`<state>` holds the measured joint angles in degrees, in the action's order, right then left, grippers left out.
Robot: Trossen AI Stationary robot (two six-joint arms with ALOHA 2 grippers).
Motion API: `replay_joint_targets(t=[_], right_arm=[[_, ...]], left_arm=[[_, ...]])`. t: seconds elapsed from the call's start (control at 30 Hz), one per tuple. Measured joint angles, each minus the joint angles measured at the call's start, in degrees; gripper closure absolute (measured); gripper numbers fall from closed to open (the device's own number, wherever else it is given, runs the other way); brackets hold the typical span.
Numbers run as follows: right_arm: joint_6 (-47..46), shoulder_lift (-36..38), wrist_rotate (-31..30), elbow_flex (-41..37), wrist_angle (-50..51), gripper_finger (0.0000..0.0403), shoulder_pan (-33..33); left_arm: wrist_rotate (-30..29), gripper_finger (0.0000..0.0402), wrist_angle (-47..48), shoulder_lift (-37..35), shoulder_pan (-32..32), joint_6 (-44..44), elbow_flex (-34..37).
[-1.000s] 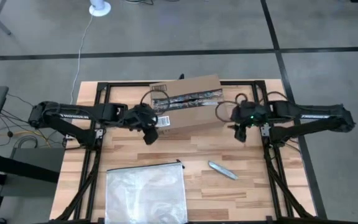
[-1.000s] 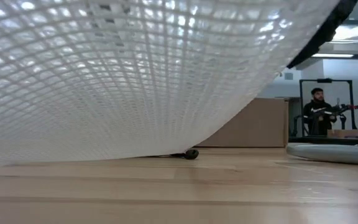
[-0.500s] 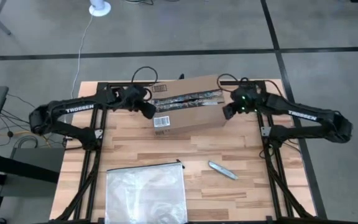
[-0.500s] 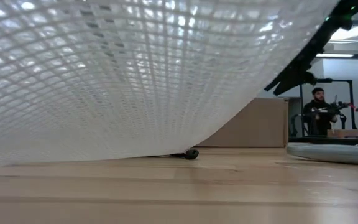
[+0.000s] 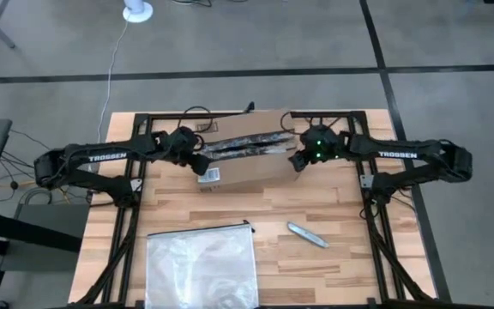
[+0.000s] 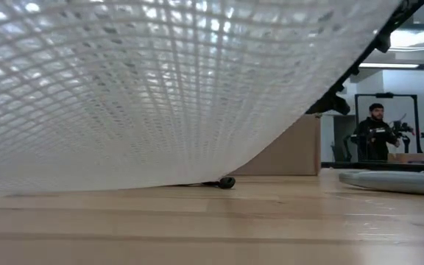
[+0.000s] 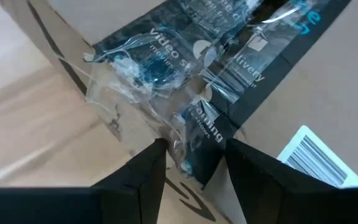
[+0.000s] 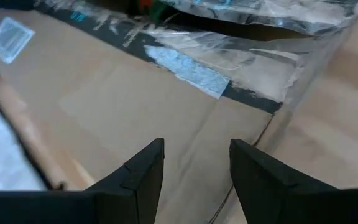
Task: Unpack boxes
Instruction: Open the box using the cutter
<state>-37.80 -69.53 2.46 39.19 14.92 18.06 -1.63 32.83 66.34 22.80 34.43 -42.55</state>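
Note:
The brown cardboard box (image 5: 251, 163) stands at the table's far middle, with a dark printed tape strip (image 5: 243, 146) along its slit top and a white barcode label (image 5: 210, 174) on its left part. My left gripper (image 5: 197, 157) is open at the box's left end; its fingers stand on either side of the crumpled tape end (image 7: 194, 134). My right gripper (image 5: 297, 160) is open at the box's right end, over the near flap (image 8: 166, 106). The slit between the flaps (image 8: 247, 28) gapes a little. The low view shows the box (image 6: 289, 151) beyond a mesh bag. My left gripper has the torn tape end (image 7: 191, 155) between its open fingers, which come slanting down from the table's left; I cannot tell whether they touch it. My right gripper hangs close over the near flap at the box's right end; I cannot tell whether it touches.
A clear mesh zip bag (image 5: 201, 266) lies at the near left and fills most of the low view (image 6: 146, 81). A grey knife (image 5: 307, 233) lies right of it. Beyond the table a person (image 6: 375, 132) stands in the room.
Both grippers have gone from the box's near side toward the far edge and in over its two ends, the right one moving toward the table's left. The box has slid a little toward the table's left and turned slightly; its label sits farther left and nearer.

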Motion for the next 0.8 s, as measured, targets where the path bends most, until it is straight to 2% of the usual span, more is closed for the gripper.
replay_joint_targets(t=[0.23, 0.4, 0.57, 0.67, 0.8], right_arm=[[-5.73, -0.24, 1.42, -0.10, -3.15, 0.0241, -11.20], [-0.92, 2.49, 1.84, 2.30, -1.89, 0.0241, -16.78], [6.99, 8.93, 2.93, 7.04, 12.83, 0.0241, -23.42], [6.75, 11.41, 2.79, 7.25, 21.08, 0.0241, -28.47], [3.97, 9.80, -0.27, 7.23, 28.13, 0.0241, -36.31]], left_arm=[[-1.57, 0.0249, 8.95, -7.40, -0.12, 3.34, 0.07], [0.11, 0.0249, 9.25, -11.33, -1.60, 4.77, -1.46], [1.16, 0.0249, 9.74, -12.73, -6.81, 1.31, -7.58], [-0.38, 0.0249, 9.15, -12.66, -10.85, 0.55, -10.49], [-3.73, 0.0249, 7.08, -10.96, -16.73, 0.94, -11.22]])
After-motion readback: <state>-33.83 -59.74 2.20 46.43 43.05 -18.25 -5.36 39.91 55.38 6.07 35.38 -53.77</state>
